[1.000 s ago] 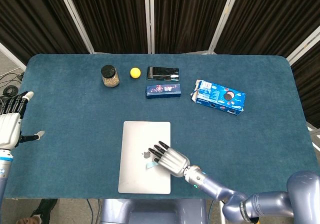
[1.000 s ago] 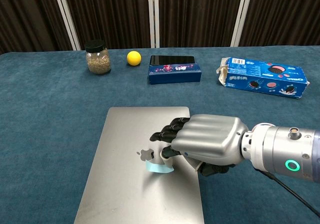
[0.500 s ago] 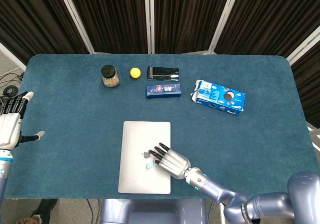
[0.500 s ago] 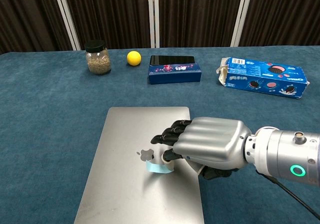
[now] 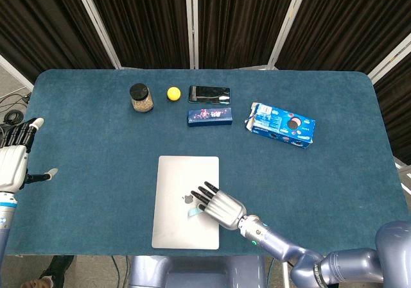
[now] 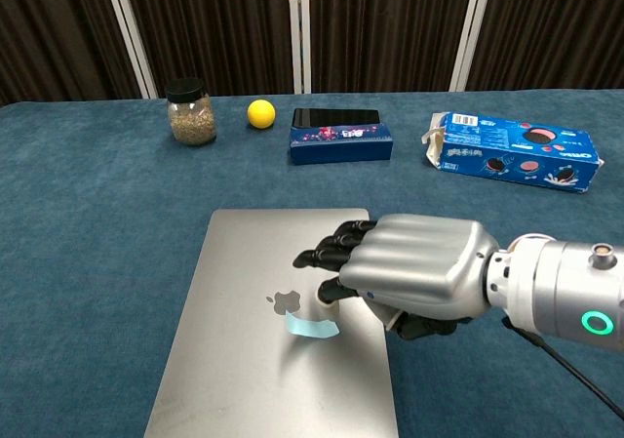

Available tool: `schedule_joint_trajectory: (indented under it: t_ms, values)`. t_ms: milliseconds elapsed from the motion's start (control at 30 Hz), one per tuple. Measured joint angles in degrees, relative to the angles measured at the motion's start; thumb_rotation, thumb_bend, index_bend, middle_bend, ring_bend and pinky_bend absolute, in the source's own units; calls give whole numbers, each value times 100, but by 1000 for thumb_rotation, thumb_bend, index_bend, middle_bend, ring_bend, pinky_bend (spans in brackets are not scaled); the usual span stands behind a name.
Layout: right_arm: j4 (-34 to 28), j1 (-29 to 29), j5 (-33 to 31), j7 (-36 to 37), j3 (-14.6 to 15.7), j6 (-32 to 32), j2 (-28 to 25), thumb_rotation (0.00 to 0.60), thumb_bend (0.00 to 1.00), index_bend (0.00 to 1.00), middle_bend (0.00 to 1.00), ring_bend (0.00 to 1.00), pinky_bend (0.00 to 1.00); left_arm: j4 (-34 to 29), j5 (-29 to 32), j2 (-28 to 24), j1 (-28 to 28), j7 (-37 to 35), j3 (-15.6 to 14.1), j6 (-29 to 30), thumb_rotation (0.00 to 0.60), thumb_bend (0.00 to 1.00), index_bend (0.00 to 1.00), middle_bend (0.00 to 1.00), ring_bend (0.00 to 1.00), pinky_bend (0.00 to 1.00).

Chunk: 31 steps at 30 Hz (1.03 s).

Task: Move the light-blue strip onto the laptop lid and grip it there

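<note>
The light-blue strip [image 6: 313, 328] [image 5: 192, 212] lies on the silver laptop lid [image 6: 244, 262] [image 5: 174, 172], just right of the logo. My right hand [image 6: 414, 272] [image 5: 217, 202] hovers over the lid's right half, its fingertips [image 6: 317, 257] pointing left and slightly bent. The thumb sits just above the strip's right end, and a small gap shows between them. Nothing is held in that hand. My left hand [image 5: 16, 156] stays beyond the table's left edge, fingers spread and empty; the chest view does not show it.
Along the back of the blue table stand a lidded jar [image 6: 191, 112], a yellow ball [image 6: 260, 113], a dark-blue box with a phone behind it [image 6: 342, 138] and a blue cookie box [image 6: 512, 151] at the right.
My right hand has lifted. Its thumb has come off the strip, which now rests loose on the lid. The left hand has not moved.
</note>
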State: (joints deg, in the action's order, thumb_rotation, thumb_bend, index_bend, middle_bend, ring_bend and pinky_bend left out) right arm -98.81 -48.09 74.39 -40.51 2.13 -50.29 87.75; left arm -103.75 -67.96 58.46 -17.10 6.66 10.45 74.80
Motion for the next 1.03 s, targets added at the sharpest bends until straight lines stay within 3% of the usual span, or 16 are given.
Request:
schedule_joint_trajectory:
  t_ms: [133, 200, 267, 333, 400, 433, 600, 767, 1033]
  values:
    - [-268, 114, 212, 134, -31, -312, -314, 600, 988, 339, 0, 0, 0, -25, -8, -13, 12, -16, -9, 1, 600, 0, 0, 0, 0, 0]
    - [-432, 245, 424, 282, -16, -600, -596, 600, 918, 308, 0, 0, 0, -50, -42, -27, 34, -22, -29, 21, 600, 0, 0, 0, 0, 0]
    - [-563, 436, 656, 492, 15, -979, -903, 600, 752, 254, 0, 0, 0, -78, -82, -39, 64, -27, -64, 42, 600, 0, 0, 0, 0, 0]
    - [-648, 649, 839, 705, 51, -1375, -1185, 600, 394, 154, 0, 0, 0, -103, -131, -50, 98, -30, -99, 70, 600, 0, 0, 0, 0, 0]
    - [-726, 951, 1022, 991, 100, -1880, -1525, 600, 109, 57, 0, 0, 0, -131, -210, -63, 149, -27, -157, 117, 600, 0, 0, 0, 0, 0]
    - [-755, 1090, 1092, 1138, 122, -2095, -1669, 600, 28, 19, 0, 0, 0, -148, -250, -72, 177, -30, -187, 137, 600, 0, 0, 0, 0, 0]
    - [-722, 1870, 1327, 2170, 230, -3134, -2234, 600, 0, 0, 0, 0, 0, -236, -521, -145, 400, -123, -363, 360, 600, 0, 0, 0, 0, 0]
    - [-285, 2688, 1366, 2948, 280, -3966, -2479, 600, 0, 0, 0, 0, 0, -239, -811, -162, 664, -221, -556, 649, 600, 0, 0, 0, 0, 0]
    - [354, 3263, 1381, 3421, 273, -4429, -2457, 600, 0, 0, 0, 0, 0, -217, -1191, -169, 874, -355, -725, 912, 600, 0, 0, 0, 0, 0]
